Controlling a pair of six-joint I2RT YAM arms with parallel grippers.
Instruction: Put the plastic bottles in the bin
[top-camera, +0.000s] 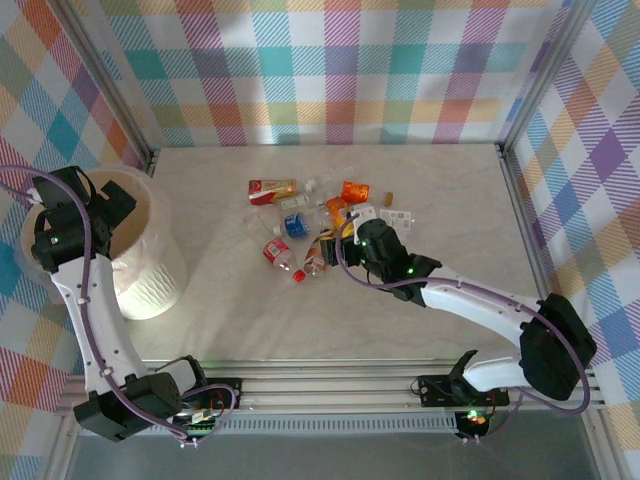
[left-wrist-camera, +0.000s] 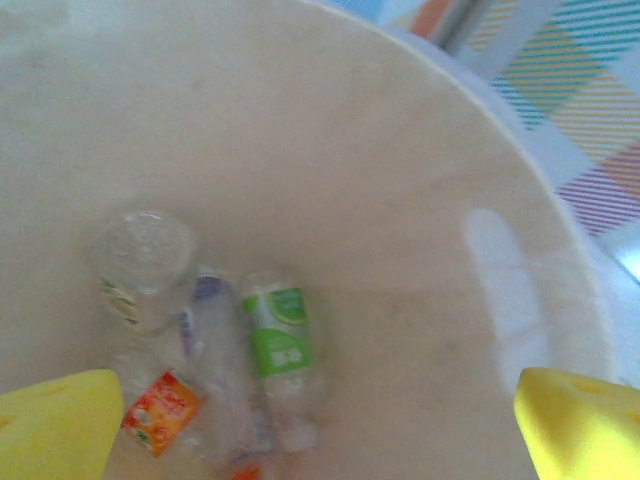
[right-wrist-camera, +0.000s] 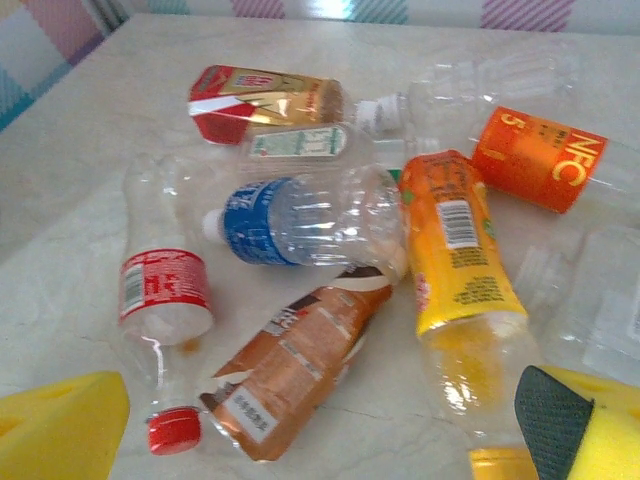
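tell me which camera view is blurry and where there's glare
Left wrist view: soft and hazy inside the bin, the green-label bottle smeared and unreadable. Right wrist view: sharp, with bright highlights on the clear blue-label bottle. Top external view: evenly lit and in focus.

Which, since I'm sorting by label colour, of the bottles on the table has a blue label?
The clear bottle lying mid-pile, between the red-labelled bottle and the orange bottle. Only its label is blue.
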